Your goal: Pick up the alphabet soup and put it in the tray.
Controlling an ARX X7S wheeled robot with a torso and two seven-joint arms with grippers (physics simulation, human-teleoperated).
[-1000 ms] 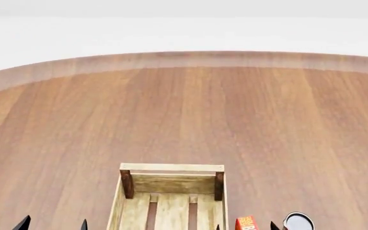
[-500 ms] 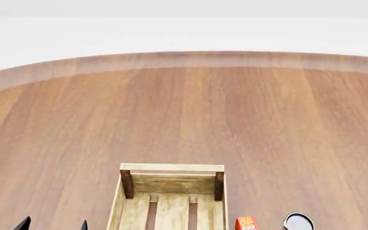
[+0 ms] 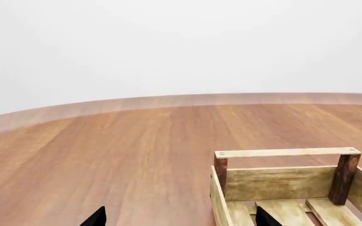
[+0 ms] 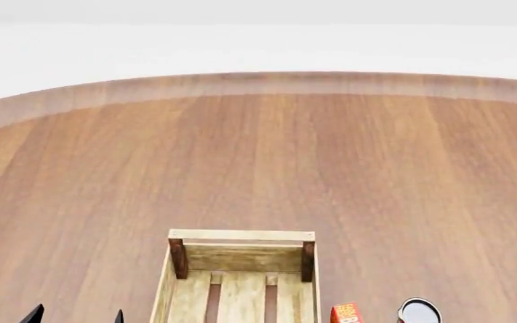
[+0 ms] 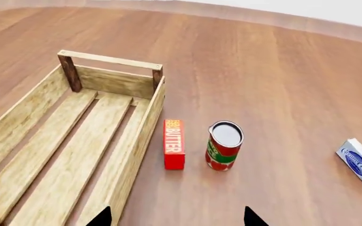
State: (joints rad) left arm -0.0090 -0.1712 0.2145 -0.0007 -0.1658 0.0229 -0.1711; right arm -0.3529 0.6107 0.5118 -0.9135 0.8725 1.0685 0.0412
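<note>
- The tray (image 5: 74,141) sits on the wooden table (image 4: 258,155); the alphabet soup is out of view.
- Left gripper (image 3: 177,217) and right gripper (image 5: 176,216) fingers spread apart, grasping nothing.
- A butter box (image 5: 173,143) stands just beside the tray.

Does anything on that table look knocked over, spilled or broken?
Nothing stands out. The red-and-green can stands upright, the butter box sits beside the wooden tray, and a blue-and-white box lies farther off. No blue soup can is in view.
</note>
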